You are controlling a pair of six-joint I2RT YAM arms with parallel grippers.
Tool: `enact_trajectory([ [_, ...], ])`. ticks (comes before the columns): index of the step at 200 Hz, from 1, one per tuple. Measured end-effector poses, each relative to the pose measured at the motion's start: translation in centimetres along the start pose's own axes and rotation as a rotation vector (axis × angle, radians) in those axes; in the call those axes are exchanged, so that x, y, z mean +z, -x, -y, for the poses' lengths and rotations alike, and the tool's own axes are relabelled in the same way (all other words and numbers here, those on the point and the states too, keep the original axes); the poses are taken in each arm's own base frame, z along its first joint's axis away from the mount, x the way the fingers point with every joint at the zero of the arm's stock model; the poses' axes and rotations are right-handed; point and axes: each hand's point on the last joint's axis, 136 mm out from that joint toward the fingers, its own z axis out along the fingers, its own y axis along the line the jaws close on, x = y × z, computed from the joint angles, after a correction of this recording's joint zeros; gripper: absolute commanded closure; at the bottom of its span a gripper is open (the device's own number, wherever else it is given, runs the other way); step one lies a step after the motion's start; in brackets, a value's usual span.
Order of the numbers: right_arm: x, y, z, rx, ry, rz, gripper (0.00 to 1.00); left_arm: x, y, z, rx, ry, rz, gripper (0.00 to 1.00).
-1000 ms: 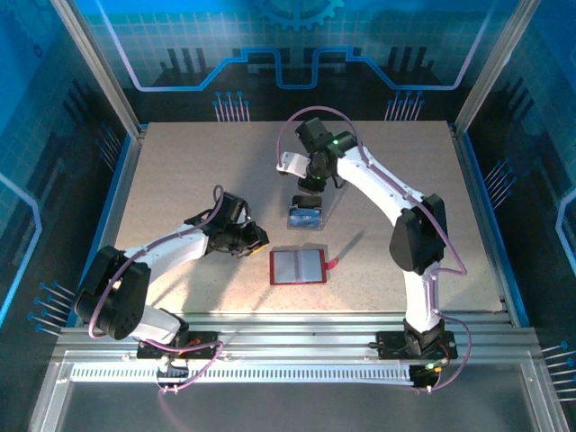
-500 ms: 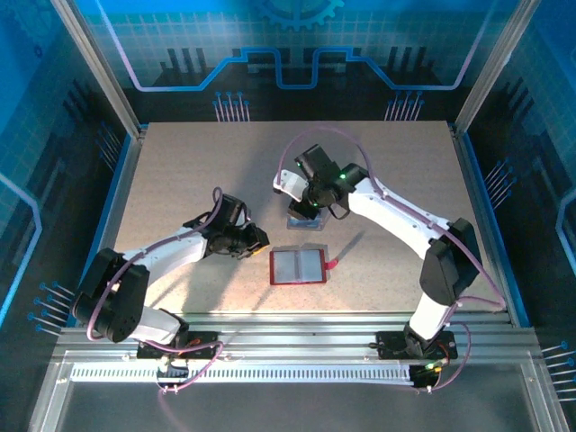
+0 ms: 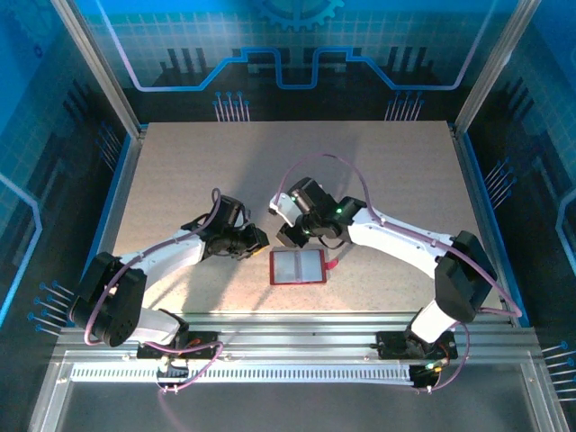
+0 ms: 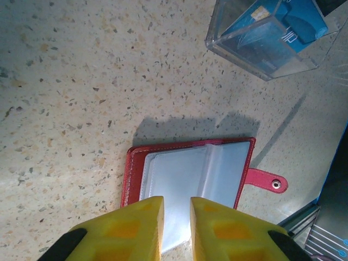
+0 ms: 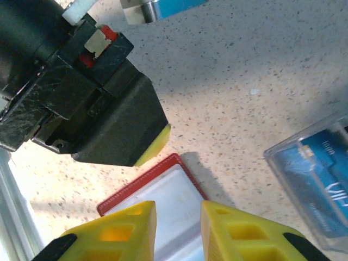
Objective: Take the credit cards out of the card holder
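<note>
While the card holder [image 3: 296, 266] lies open and flat on the bench [image 3: 180, 171], strap tab [image 4: 266, 180] at its right, we note a blue credit card [image 4: 283, 38] inside a clear tray [image 4: 234, 43] near it. The left gripper [image 4: 176, 204] hovers at the holder's left edge, fingers a narrow gap apart, empty. The right gripper [image 5: 178, 209] hangs above its far edge, fingers slightly parted, holding nothing.

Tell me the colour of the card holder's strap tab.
Red, with a silvery snap. The strap tab shows best in the left wrist view.
</note>
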Motion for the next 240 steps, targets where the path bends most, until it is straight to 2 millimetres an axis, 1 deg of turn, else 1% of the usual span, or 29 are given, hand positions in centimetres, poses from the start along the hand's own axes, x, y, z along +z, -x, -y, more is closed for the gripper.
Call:
enact_trajectory([
  [26, 0.7, -1.7, -0.6, 0.103, 0.029, 0.012, 0.73, 0.2, -0.4, 0.0, -0.003, -0.007, -0.015, 0.81],
  [57, 1.8, -3.6, -1.3, 0.234, 0.079, 0.017, 0.75, 0.8, -0.9, 0.1, -0.01, -0.009, -0.032, 0.82],
  [77, 2.5, -4.6, -1.9, 0.311, 0.12, 0.015, 0.78, 1.3, -1.5, 0.1, -0.005, -0.004, -0.048, 0.85],
  [101, 2.8, -5.6, -2.5, 0.399, 0.164, 0.018, 0.81, 1.8, -2.0, -0.2, -0.015, 0.006, -0.063, 0.86],
  [117, 2.9, -6.2, -2.4, 0.468, 0.185, 0.017, 0.82, 1.9, -2.2, -0.6, -0.025, 0.015, -0.065, 0.87],
  [145, 3.0, -7.1, -1.4, 0.62, 0.215, 0.01, 0.85, 2.0, -2.4, -1.1, -0.04, 0.027, -0.068, 0.89],
  [167, 3.4, -7.8, -0.9, 0.724, 0.252, -0.005, 0.85, 2.1, -2.4, -1.3, -0.043, 0.032, -0.072, 0.91],
  [182, 4.0, -8.2, -0.9, 0.781, 0.287, -0.023, 0.85, 2.2, -2.5, -1.4, -0.044, 0.037, -0.074, 0.93],
  [196, 4.5, -8.4, -1.1, 0.825, 0.323, -0.041, 0.8, 2.3, -2.5, -1.5, -0.046, 0.04, -0.077, 0.95],
  [207, 4.8, -8.5, -1.3, 0.842, 0.345, -0.048, 0.76, 2.5, -2.6, -1.7, -0.049, 0.047, -0.081, 0.95],
  [240, 5.3, -8.7, -1.8, 0.875, 0.382, -0.072, 0.76, 3.1, -2.8, -2.5, -0.062, 0.071, -0.098, 0.96],
])
